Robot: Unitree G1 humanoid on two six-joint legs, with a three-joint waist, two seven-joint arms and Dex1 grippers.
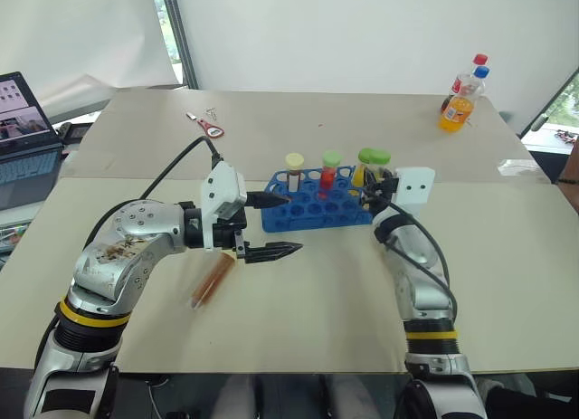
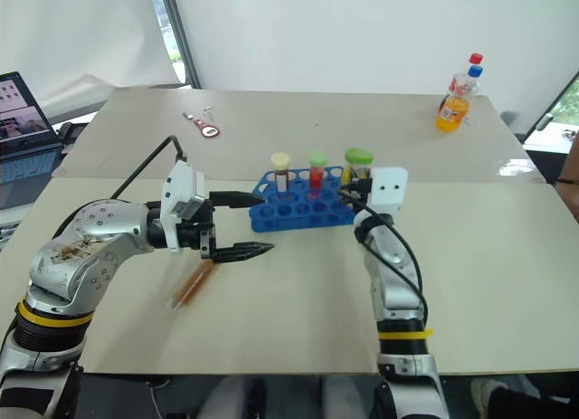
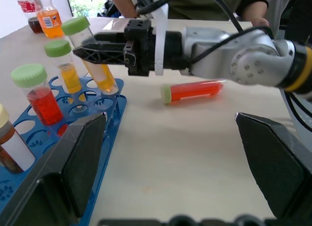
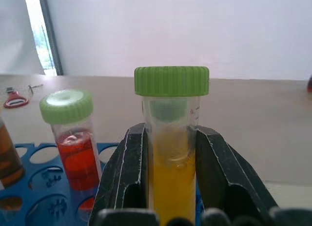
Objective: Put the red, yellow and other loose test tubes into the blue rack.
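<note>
Nearest, the left hand (image 1: 271, 227) hangs wide open above a loose orange tube (image 1: 211, 280) lying on the tabletop (image 1: 317, 301) at 7 o'clock from the blue rack (image 1: 317, 202). At the rack's 3 o'clock edge, the right hand (image 3: 100, 54) clamps a yellow tube (image 4: 171, 153), tilted, entering a hole; next it likely needs straightening, pressing down, then release.

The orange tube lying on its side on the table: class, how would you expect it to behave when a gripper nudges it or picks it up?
The orange tube is a smooth cylinder lying flat, so a sideways nudge would probably roll it. Its wider cap may make it curve rather than roll straight. It looks nearly full of liquid, so likely weighty for its size, and the clear, stiff-looking wall could slip between hard fingers.
</note>
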